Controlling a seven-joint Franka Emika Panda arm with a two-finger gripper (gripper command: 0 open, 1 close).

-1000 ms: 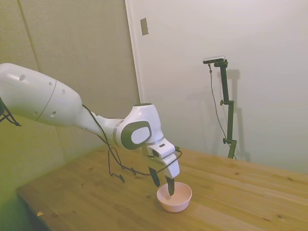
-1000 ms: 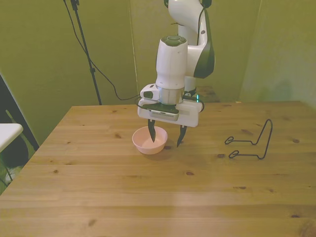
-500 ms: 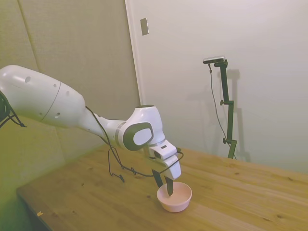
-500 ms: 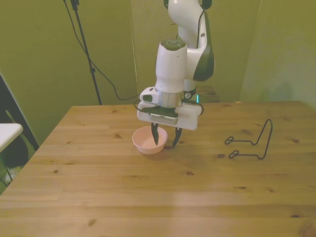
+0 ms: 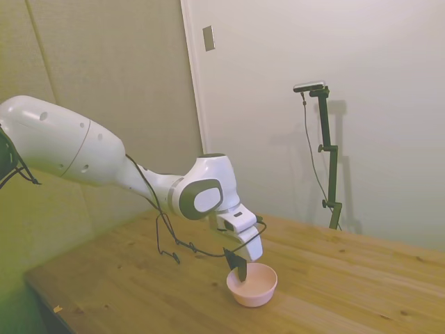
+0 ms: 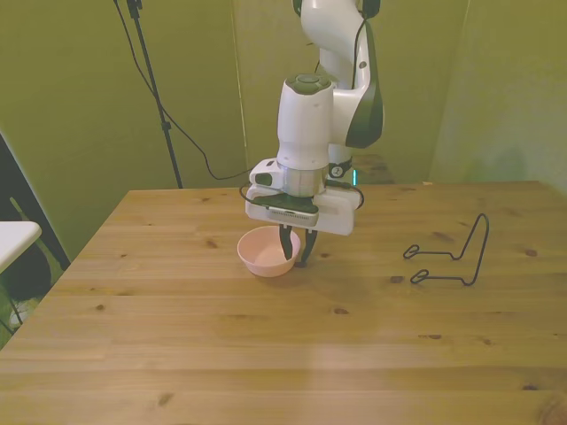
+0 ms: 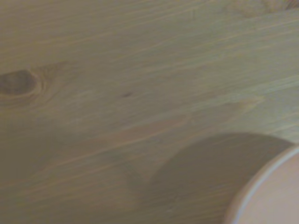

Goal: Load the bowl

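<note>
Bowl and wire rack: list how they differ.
The bowl is pale pink, solid and round; the wire rack is thin black wire, open and angular. The gripper is closing on the bowl's rim; the wire rack stands alone toward the front view's right. Both rest on the table.

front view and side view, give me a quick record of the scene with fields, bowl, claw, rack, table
bowl: pale pink, upright on the table, nothing visible inside
claw: closing on the bowl's rim at the side toward the front view's right, one finger inside the bowl, one outside
rack: black wire rack, toward the front view's right, apart from the bowl, holding nothing
table: wooden, carrying the bowl and rack
task state: bowl not yet loaded on the rack
</note>
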